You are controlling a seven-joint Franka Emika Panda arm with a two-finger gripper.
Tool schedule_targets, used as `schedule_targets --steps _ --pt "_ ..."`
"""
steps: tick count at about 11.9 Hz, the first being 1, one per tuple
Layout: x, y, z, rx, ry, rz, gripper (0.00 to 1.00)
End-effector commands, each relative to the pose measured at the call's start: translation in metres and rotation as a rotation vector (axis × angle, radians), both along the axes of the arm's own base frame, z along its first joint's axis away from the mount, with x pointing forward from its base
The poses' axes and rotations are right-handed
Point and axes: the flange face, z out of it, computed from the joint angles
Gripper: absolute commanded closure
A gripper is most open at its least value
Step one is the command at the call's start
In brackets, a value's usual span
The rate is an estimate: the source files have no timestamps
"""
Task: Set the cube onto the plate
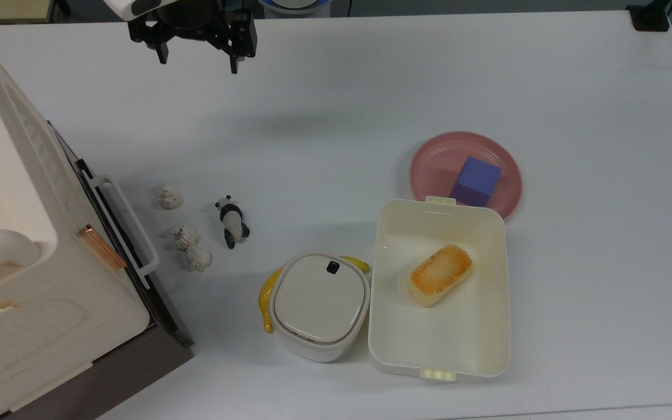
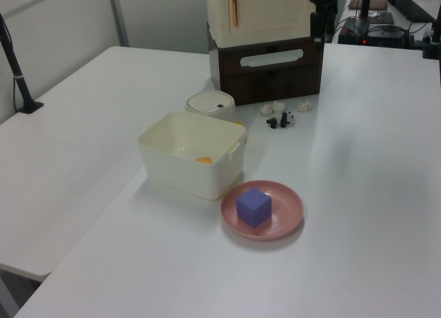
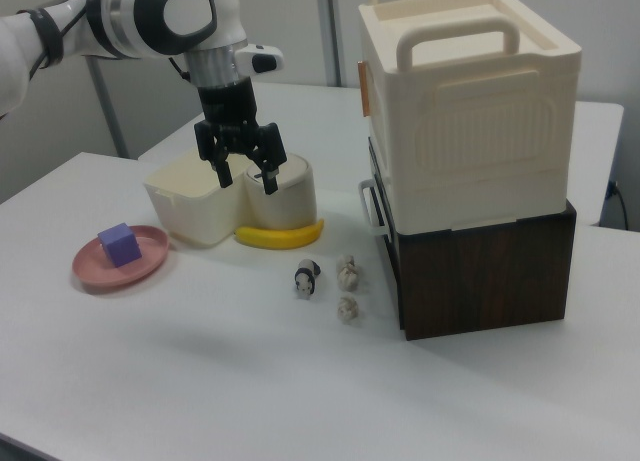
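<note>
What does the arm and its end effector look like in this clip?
The arm is glossy white with rounded joint housings and dark grey bands and caps. A black wrist section carries the black end effector, a two-finger unit with angular black fingers. A small white block juts out beside the wrist.

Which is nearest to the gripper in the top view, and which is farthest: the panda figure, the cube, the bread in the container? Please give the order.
From the gripper, at the top view's upper left:
1. Panda figure, below the gripper.
2. Cube, on the pink plate at right.
3. Bread, inside the cream container, lower right.
</note>
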Motion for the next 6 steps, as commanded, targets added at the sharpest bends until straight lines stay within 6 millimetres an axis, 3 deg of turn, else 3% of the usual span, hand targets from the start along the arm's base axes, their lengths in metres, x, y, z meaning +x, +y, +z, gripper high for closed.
schedule_targets --steps 1,2,4,6 --pt "-0.011 0.0 0.006 0.025 0.015 0.022 0.0" --pt "-0.016 -0.002 0.012 0.034 0.019 0.049 0.0" --pt "-0.025 -0.028 0.022 0.111 -0.003 0.051 0.0" --pt "-0.029 -0.032 0.03 0.126 -0.02 0.049 0.0"
